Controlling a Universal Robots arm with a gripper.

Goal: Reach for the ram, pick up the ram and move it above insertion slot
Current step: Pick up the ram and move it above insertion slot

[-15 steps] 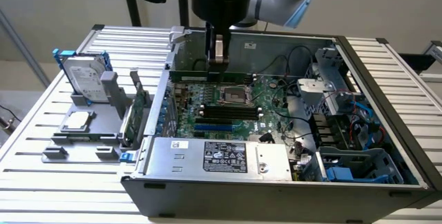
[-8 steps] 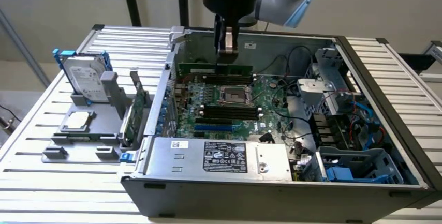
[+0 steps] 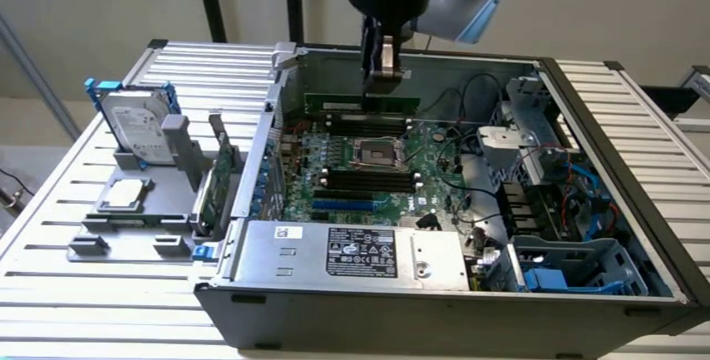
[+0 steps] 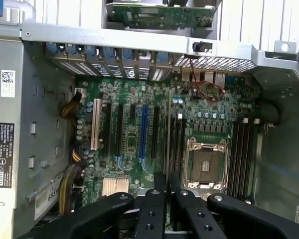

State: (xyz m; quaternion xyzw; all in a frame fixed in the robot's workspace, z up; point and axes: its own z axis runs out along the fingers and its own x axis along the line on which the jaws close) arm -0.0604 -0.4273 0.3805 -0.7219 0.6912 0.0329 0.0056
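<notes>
On the slatted metal surface (image 3: 66, 293), our gripper (image 3: 385, 77) pinches the ram (image 3: 361, 102) above the motherboard (image 3: 433, 148); aligning over an insertion slot (image 3: 367, 179) needs care.

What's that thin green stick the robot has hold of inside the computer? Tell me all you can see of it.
The ram is a long, thin, flat green circuit-board stick. It stands on its long edge, roughly level, pinched at its upper edge by the end effector. It sits inside the open case, over the motherboard, on the power-supply side of the CPU socket. From the wrist it appears edge-on, as a thin line. Whether its lower edge touches a slot cannot be told.
</notes>
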